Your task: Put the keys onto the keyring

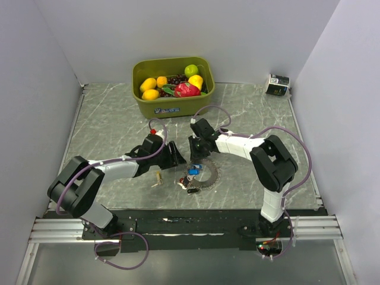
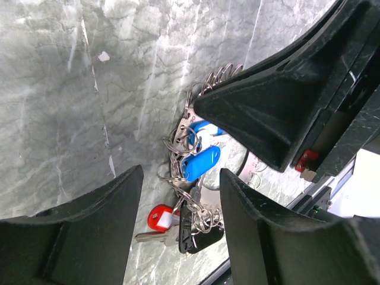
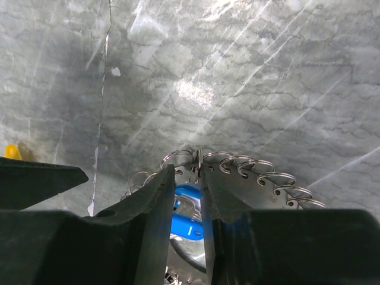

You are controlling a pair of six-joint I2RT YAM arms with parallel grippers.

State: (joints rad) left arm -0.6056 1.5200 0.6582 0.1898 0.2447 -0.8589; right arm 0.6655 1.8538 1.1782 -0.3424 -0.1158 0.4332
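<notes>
Well behind the keyring [image 1: 206, 174] and its keys [image 1: 193, 171] stands a fruit-filled bin [image 1: 172, 108].

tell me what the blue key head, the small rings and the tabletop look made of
Blue key head: probably plastic, smooth and glossy, evenly coloured.
Small rings: metal wire, silvery, with bright glints.
Tabletop: grey marble look with pale veins and a soft sheen; real stone or printed laminate, can't tell.

Lab test cell: plain white partitions [image 1: 178, 29], aluminium mounting rail [image 1: 59, 228].
</notes>
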